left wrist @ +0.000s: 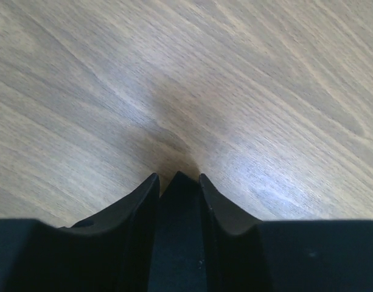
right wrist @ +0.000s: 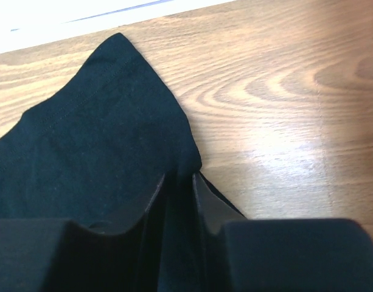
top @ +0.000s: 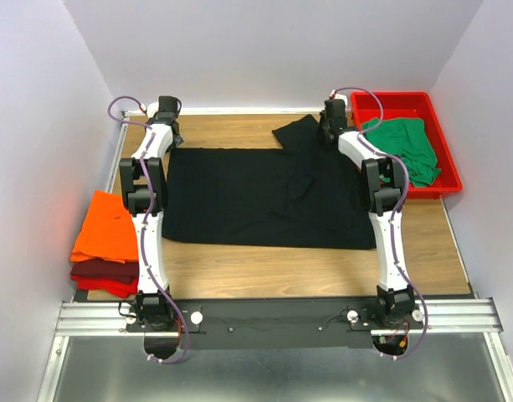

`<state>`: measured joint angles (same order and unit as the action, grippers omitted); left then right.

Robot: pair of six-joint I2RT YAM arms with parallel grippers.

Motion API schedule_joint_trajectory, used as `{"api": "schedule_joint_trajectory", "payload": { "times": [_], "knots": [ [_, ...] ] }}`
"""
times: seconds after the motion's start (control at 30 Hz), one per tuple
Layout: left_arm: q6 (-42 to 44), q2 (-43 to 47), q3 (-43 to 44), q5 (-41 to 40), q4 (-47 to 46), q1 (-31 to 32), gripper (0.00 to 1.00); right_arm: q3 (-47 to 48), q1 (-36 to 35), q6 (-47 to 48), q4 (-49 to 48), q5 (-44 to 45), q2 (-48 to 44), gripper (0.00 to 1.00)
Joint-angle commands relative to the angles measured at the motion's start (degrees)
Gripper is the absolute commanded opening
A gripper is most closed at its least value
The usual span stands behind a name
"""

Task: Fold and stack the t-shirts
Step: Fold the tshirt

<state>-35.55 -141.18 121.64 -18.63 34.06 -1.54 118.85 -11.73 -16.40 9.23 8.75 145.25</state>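
The black t-shirt (top: 256,197) lies flat, its long axis running from one gripper to the other and its body on the near side of both. The right gripper (right wrist: 179,177) is closing on sleeve cloth that spreads ahead and to its left. The left gripper (left wrist: 176,179) is still closing on the opposite far corner.

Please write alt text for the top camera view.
A black t-shirt lies spread on a table, left arm and right arm at its far edge. Orange shirt on red shirts at left; green shirt in a red tray at right.
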Motion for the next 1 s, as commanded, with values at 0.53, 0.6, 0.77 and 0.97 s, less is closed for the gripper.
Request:
{"api": "schedule_joint_trajectory", "payload": {
  "times": [0.53,0.6,0.77,0.97],
  "knots": [
    [0.7,0.0,-0.2,4.6,-2.1,-1.0,0.0,0.7,-0.8,-0.3,2.5,2.2,-0.1,0.07],
    [0.0,1.7,-2.2,6.2,-5.7,-1.3,0.0,2.9,-0.8,-0.6,2.5,2.2,0.7,0.01],
    [-0.3,2.1,-3.4,13.2,-13.0,-2.1,0.0,8.1,-0.1,-1.9,2.5,2.8,2.5,0.01],
    [-1.5,-1.8,4.3,17.7,-15.6,-3.5,0.0,17.9,1.1,-1.9,2.4,2.4,5.7,0.0]
  ]
}}
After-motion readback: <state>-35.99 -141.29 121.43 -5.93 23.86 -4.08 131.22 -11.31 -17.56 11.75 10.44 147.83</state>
